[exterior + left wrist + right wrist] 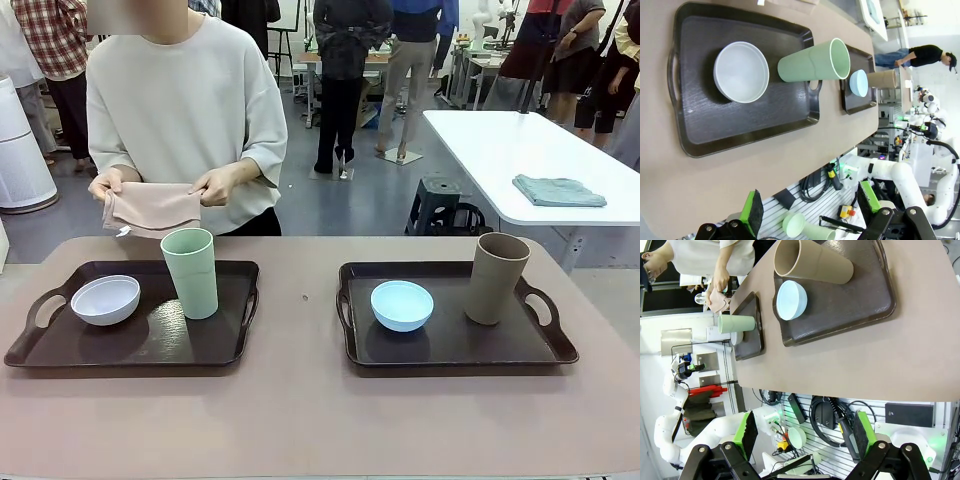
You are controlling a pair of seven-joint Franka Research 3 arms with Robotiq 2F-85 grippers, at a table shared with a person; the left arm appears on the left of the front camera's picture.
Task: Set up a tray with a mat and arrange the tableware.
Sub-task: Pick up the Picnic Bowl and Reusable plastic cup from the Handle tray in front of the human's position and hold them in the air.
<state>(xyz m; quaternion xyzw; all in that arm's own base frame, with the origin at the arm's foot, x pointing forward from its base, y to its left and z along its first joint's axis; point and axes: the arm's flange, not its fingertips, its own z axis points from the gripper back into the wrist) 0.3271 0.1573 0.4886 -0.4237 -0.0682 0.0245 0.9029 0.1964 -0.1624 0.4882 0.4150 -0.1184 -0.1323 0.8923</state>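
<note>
While both arms hang off the near edge of the table (pixel 300 420), the left gripper (pixel 810 206) and the right gripper (pixel 806 432) stand with jaws wide, holding nothing.
Mat (pixel 152 208): pink cloth, apparently folded, in the person's hands (pixel 215 185) at the far left, just beyond the left tray (pixel 150 345); the left gripper is nearer.
Left tray, long axis left to right: white bowl (pixel 105 299) at left, pale green cup (pixel 190 272) upright at right.
Right tray (pixel 450 345), same axis: light blue bowl (pixel 402 305) at left, tan cup (pixel 497 277) upright at right.
No mat lies in either tray yet.
</note>
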